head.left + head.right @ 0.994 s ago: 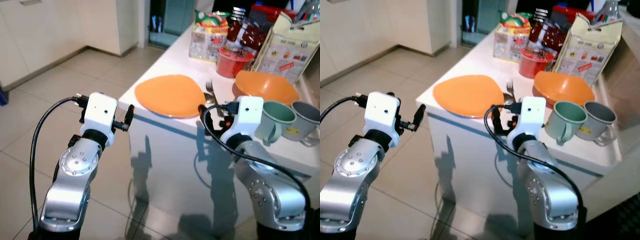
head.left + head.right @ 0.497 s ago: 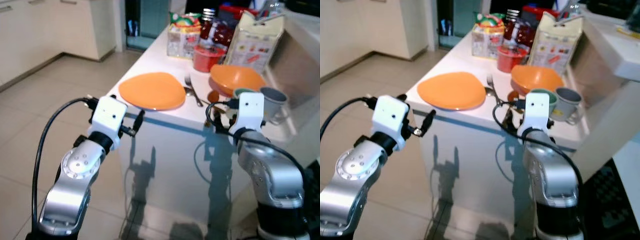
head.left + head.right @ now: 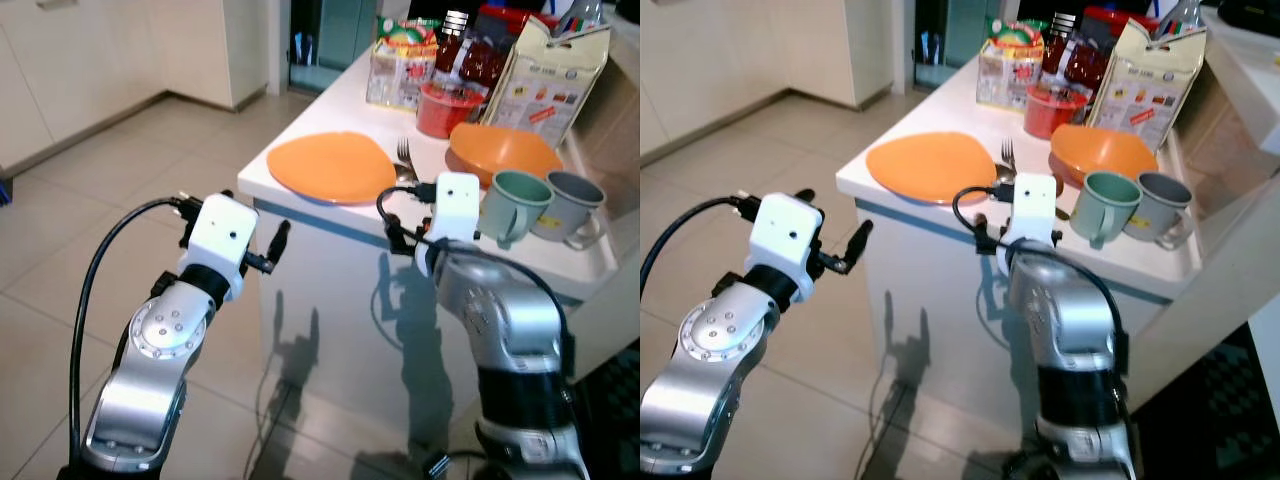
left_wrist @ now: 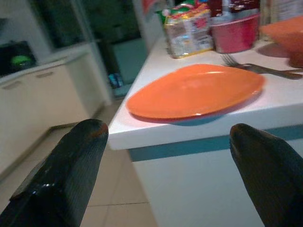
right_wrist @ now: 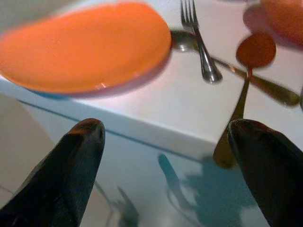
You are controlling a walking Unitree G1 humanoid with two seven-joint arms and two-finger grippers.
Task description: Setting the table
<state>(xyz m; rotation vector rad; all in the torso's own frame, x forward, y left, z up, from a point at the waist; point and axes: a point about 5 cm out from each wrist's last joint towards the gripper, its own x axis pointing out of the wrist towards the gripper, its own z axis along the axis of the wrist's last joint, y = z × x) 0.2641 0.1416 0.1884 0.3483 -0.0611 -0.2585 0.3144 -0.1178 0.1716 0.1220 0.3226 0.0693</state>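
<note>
My right claw [image 5: 165, 161], wide open and empty, has probably neared the table [image 3: 620, 262] edge, facing fork [image 5: 199, 38] and plate [image 5: 80, 47].

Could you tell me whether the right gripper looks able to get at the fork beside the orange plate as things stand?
Probably yes: the right gripper hangs open at the table edge, and the fork lies on open tabletop just beyond it beside the orange plate, with nothing between.

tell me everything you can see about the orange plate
The orange plate is a flat, shallow dish with a rounded, slightly egg-shaped outline and a smooth, glossy surface that looks like plastic. It is empty and lies flat on the white table, close to its near corner and edge. A fork lies just beside it, toward the orange bowl. Neither gripper touches it.
</note>
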